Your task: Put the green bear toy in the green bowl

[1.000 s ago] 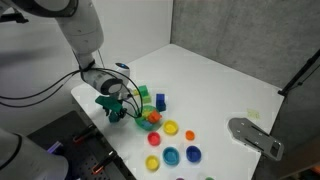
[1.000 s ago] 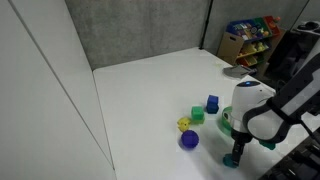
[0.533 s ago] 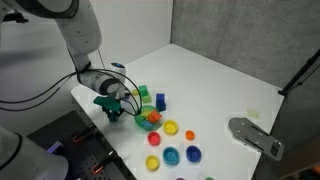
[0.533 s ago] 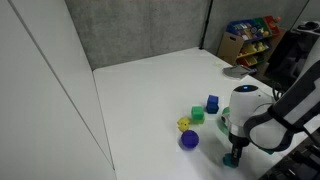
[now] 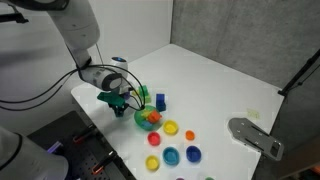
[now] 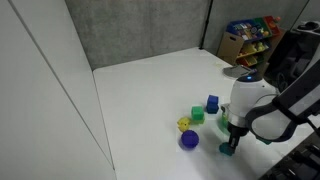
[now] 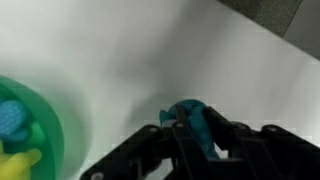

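Observation:
In the wrist view my gripper (image 7: 190, 130) is shut on the green bear toy (image 7: 192, 118), a small dark teal figure whose top sticks out between the black fingers, just above the white table. The green bowl (image 7: 72, 122) lies to the left in that view, with a blue and a yellow toy inside. In both exterior views the gripper (image 5: 117, 103) (image 6: 228, 147) hangs close beside the bowl (image 5: 141, 121), with the teal toy (image 6: 226, 149) at its tips. The arm hides most of the bowl in an exterior view.
Several small coloured cups (image 5: 171, 127) lie on the table past the bowl. A light-green block (image 5: 143, 93) and a blue piece (image 5: 160, 100) sit behind it. A purple ball (image 6: 188, 140) and a yellow piece (image 6: 184, 124) lie near the gripper. The table edge runs close by.
The jaws have closed on the bear toy. The gripper has risen a little off the table with it and shifted towards the bowl.

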